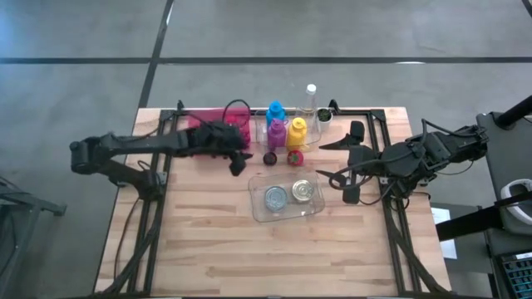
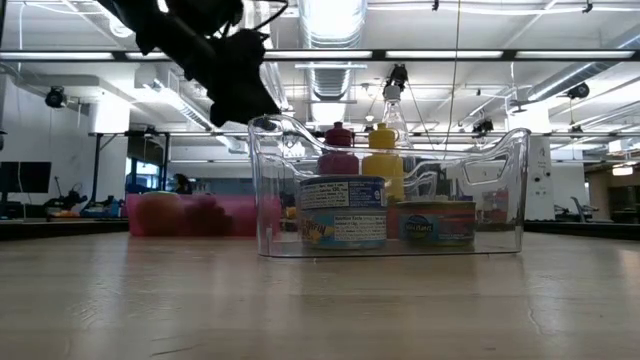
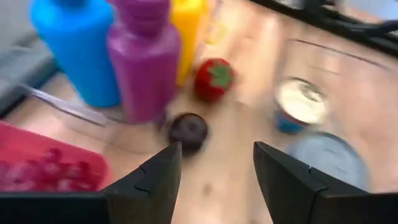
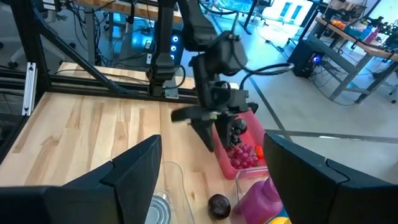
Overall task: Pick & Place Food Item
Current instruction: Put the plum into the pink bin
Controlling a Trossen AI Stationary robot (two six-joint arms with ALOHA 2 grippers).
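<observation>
A dark plum [image 3: 188, 130] and a red strawberry [image 3: 213, 79] lie on the wooden table, in front of the blue [image 1: 276, 111], purple [image 1: 276, 133] and yellow [image 1: 298, 133] bottles. My left gripper [image 3: 217, 152] hovers open just left of the plum [image 1: 270, 157], tilted down toward it and touching nothing. A clear bin [image 1: 309, 209] at mid-table holds two cans [image 1: 276, 198] [image 1: 304, 191]. My right gripper [image 1: 342, 178] hangs open, raised, to the right of the bin.
A pink tray [image 1: 218, 121] of red fruit sits at the far left, beside my left arm. A clear spray bottle [image 1: 310, 100] and a small white pot [image 1: 323, 115] stand at the far edge. Bare wood [image 1: 249, 257] stretches along the near half.
</observation>
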